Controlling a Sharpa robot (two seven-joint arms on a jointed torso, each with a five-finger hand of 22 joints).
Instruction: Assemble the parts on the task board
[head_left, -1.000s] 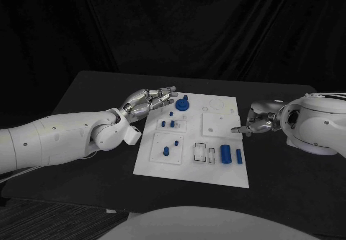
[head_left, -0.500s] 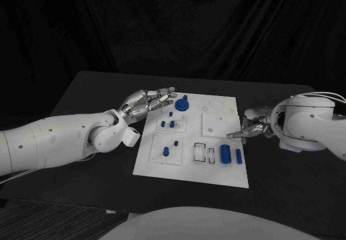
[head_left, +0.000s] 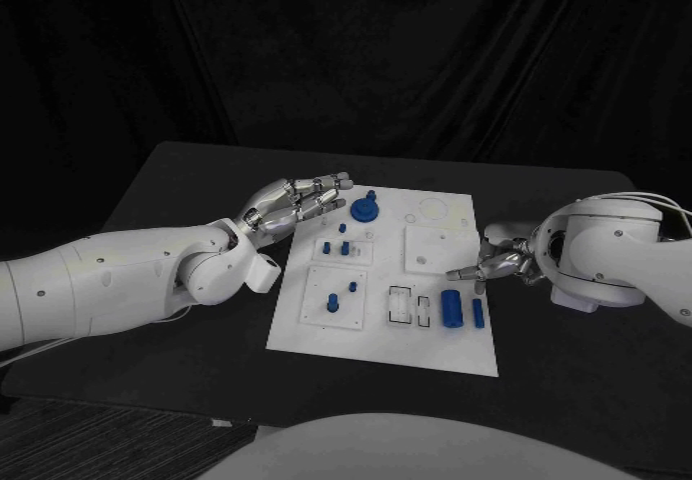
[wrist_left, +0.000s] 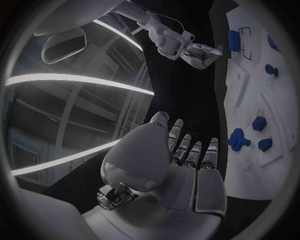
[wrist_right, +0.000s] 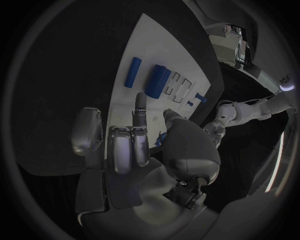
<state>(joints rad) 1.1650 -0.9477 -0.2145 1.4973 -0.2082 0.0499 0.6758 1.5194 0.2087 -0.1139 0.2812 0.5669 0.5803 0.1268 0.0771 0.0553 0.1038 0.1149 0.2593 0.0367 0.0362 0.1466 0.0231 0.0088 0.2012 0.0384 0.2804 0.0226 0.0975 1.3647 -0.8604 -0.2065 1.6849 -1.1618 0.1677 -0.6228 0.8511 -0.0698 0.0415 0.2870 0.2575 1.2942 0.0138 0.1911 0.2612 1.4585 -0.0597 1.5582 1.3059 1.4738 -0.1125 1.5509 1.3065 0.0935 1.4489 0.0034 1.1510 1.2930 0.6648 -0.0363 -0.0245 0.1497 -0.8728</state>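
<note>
The white task board (head_left: 378, 330) lies mid-table with blue parts on it. These include a round knob (head_left: 366, 210), small pegs (head_left: 336, 298), a cylinder (head_left: 453, 308) and a bar (head_left: 477, 312). My left hand (head_left: 296, 205) hovers at the board's far left corner beside the knob (wrist_left: 236, 140), its fingers (wrist_left: 194, 152) straight and nothing in them. My right hand (head_left: 490, 262) is over the board's right edge, just beyond the cylinder (wrist_right: 158, 80) and bar (wrist_right: 133, 72). One finger is extended and the others are curled. A small blue bit (wrist_right: 161, 139) shows beside its thumb; I cannot tell whether it is held.
Black table (head_left: 188, 190) surrounds the board on all sides. Two empty rectangular slots (head_left: 408, 306) sit left of the cylinder, and a square plate with a hole (head_left: 433, 245) lies under the right hand's reach. My right arm's bulky white forearm (head_left: 613, 250) hangs over the table's right side.
My right hand has moved a little toward me and leftward, closer to the cylinder and bar. The left hand has stayed where it was.
</note>
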